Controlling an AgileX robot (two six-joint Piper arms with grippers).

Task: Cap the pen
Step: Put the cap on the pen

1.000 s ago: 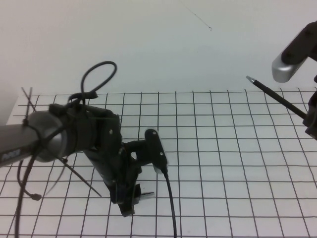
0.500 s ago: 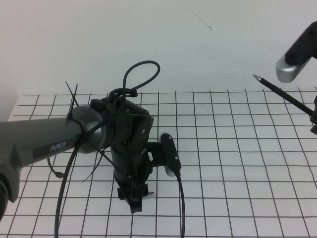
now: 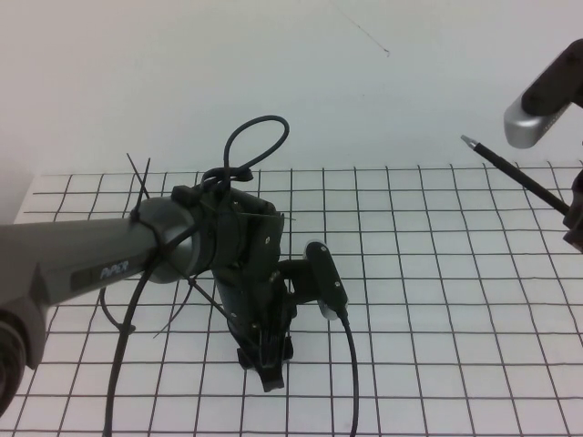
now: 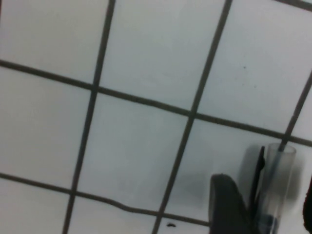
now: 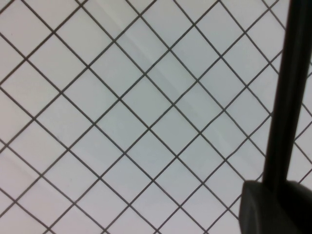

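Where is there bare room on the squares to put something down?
Bare grid lies between the left end effector and the right end effector, which holds the pen aloft at the right edge. Around the left arm and its cable is crowded.

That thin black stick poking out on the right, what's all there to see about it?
It is the pen: a slim, straight black shaft with a small silvery tip, uncapped. It hangs in the air above the grid table, tilted, tip pointing up and toward the left arm. The right gripper, at the high view's right edge, grips its lower end; nothing else touches it.
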